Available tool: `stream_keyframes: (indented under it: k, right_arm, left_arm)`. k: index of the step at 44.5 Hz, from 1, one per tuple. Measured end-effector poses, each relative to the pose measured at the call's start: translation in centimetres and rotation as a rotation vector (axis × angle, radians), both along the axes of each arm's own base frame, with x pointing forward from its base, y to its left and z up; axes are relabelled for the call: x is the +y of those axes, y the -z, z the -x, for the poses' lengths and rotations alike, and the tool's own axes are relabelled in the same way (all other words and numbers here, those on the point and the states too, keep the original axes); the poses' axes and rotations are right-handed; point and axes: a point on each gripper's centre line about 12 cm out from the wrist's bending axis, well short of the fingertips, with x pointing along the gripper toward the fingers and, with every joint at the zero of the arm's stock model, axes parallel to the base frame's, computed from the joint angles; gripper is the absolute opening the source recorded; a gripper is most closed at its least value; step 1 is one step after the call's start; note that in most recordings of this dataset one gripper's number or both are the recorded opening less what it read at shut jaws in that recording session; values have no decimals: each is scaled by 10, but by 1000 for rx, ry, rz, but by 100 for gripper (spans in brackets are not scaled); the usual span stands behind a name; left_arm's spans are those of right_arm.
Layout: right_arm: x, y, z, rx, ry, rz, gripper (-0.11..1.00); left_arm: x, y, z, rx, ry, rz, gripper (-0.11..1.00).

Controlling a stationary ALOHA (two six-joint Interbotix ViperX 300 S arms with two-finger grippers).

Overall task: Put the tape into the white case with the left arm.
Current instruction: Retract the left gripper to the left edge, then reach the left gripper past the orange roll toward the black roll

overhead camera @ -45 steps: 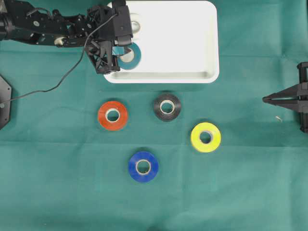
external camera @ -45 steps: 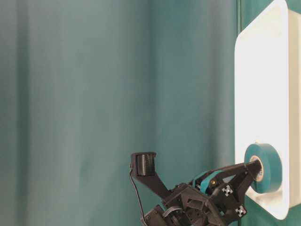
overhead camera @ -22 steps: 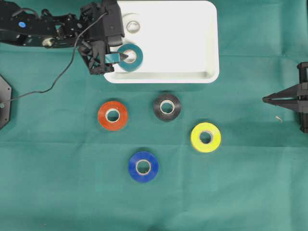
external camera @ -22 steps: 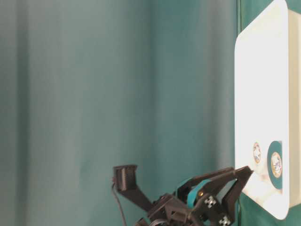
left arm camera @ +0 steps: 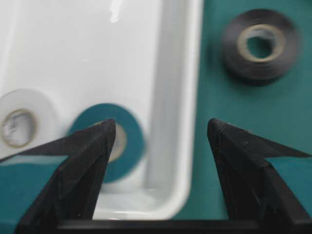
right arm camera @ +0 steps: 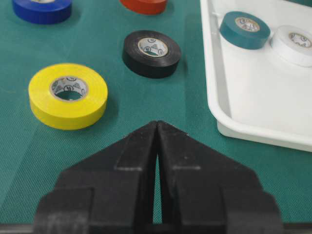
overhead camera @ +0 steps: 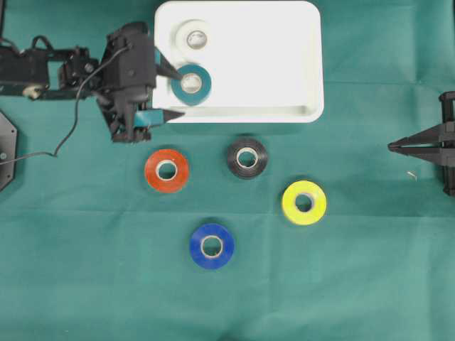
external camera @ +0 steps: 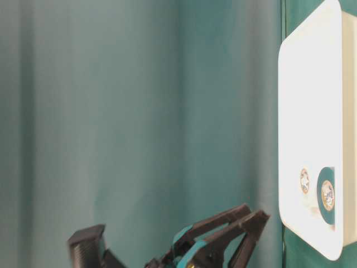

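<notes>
The white case [overhead camera: 284, 57] sits at the back of the green cloth. A teal tape [overhead camera: 190, 84] lies flat inside it near the left front corner, beside a white tape [overhead camera: 193, 37]. My left gripper [overhead camera: 181, 94] is open, just outside that corner, with nothing between its fingers. In the left wrist view the left gripper [left arm camera: 162, 124] straddles the case rim [left arm camera: 180, 97], with the teal tape [left arm camera: 134, 141] behind one finger. My right gripper [overhead camera: 391, 147] rests shut at the right edge; the right wrist view shows it [right arm camera: 157, 124] empty.
Loose rolls lie on the cloth in front of the case: red [overhead camera: 166, 170], black [overhead camera: 247, 158], yellow [overhead camera: 304, 202] and blue [overhead camera: 211, 246]. A thin black cable [overhead camera: 71, 131] trails from the left arm. A black mount [overhead camera: 6, 149] sits at the left edge.
My left gripper opened and let go of the teal tape, which now lies flat in the case. The gripper then drew back left, out over the case's corner.
</notes>
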Motion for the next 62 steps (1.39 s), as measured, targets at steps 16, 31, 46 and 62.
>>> stream_keyframes:
  k: [16, 31, 46, 62]
  right_arm:
    - [0, -1, 0, -3, 0, 0, -9]
    - [0, -1, 0, -3, 0, 0, -9]
    - [0, -1, 0, -3, 0, 0, -9]
    - [0, 0, 0, 0, 0, 0, -9]
  left_arm:
    - [-34, -6, 40, -48, 30, 81, 74]
    - [-39, -3, 86, -133, 40, 70, 73]
    - [-46, -3, 116, -232, 94, 17, 72]
    - [-54, 6, 111, -189, 133, 26, 72]
